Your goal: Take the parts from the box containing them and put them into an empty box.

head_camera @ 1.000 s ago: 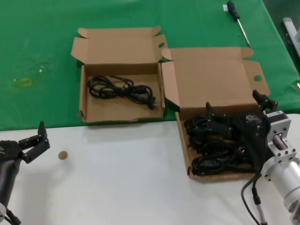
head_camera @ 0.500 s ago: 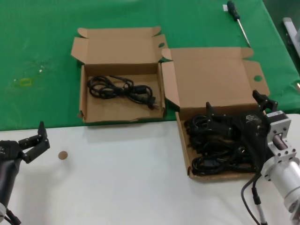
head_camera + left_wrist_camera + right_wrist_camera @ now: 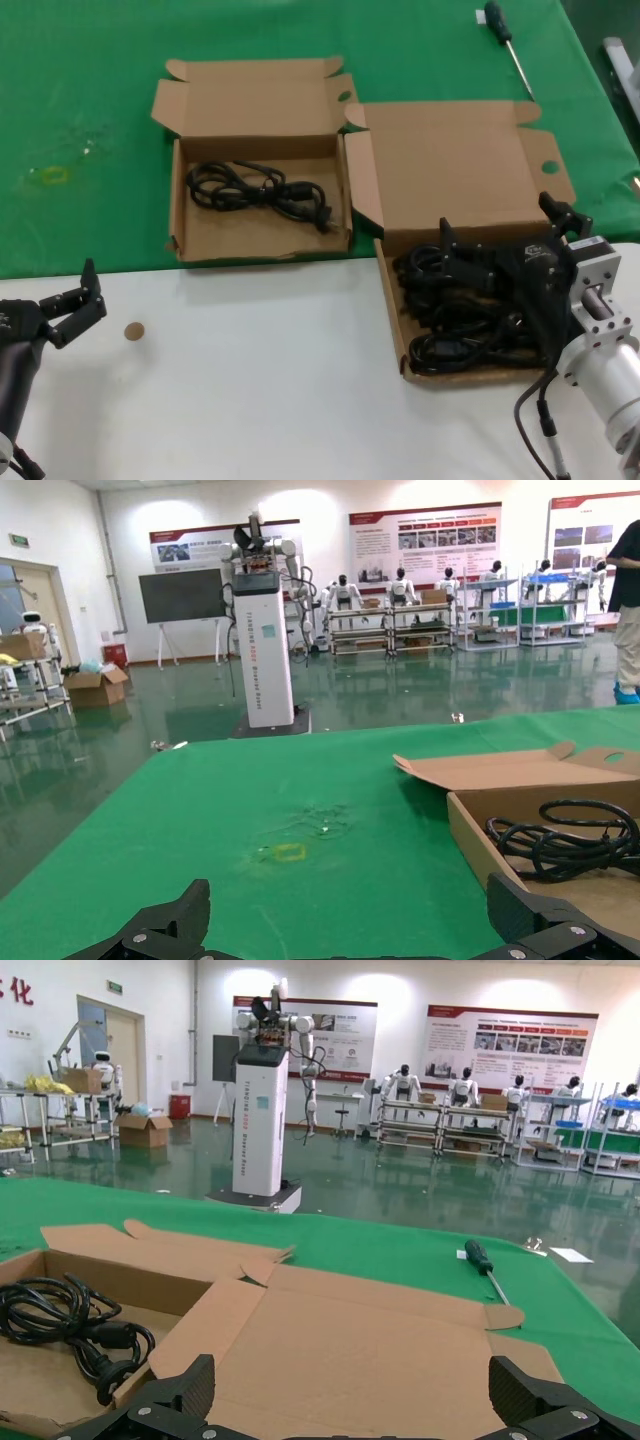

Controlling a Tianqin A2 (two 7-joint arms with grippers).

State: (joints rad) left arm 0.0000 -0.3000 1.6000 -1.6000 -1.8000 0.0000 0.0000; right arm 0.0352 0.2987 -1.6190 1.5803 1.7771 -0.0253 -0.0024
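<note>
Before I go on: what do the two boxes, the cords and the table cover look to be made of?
Both the small box and the big box look like plain brown cardboard, matte, with folded flaps and cut tabs. The cords seem to be black rubber or plastic-sheathed cable, slightly glossy, coiled loosely. The green cover looks like felt or cloth, dull and faintly stained; I can't tell which.

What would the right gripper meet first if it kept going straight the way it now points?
Probably the raised lid of the larger box. The right gripper, fingers open, sits over the power cords aiming at that lid; depth is unclear, so it might pass just above.
</note>
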